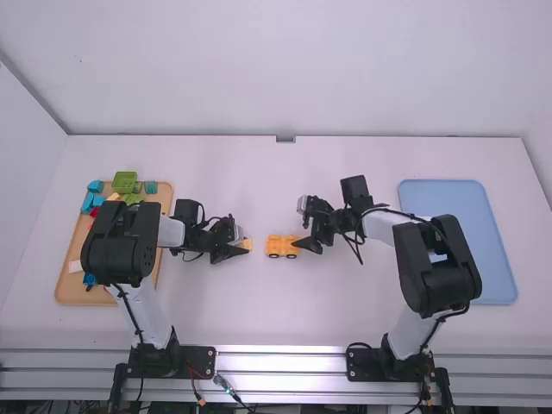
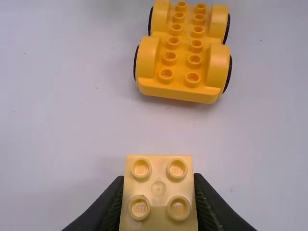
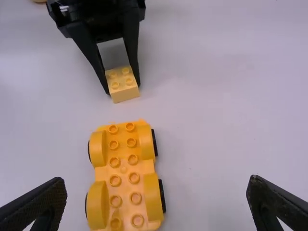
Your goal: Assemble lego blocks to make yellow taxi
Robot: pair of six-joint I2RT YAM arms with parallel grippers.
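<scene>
the left gripper point(image 1: 241, 248) pinches a pale yellow block point(image 2: 159, 188) left of the wheeled yellow base point(image 1: 279, 247); the right gripper point(image 1: 304, 245), fingers spread, is at the base's right end.

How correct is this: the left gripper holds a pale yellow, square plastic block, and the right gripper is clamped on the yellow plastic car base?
The right gripper is open, not clamped on the car base (right wrist view); the left gripper holds the block.

Gap between pale block point(image 2: 159, 211) and wheeled base point(image 2: 183, 62), right hand point(image 1: 310, 241) blocking base's other end
</scene>
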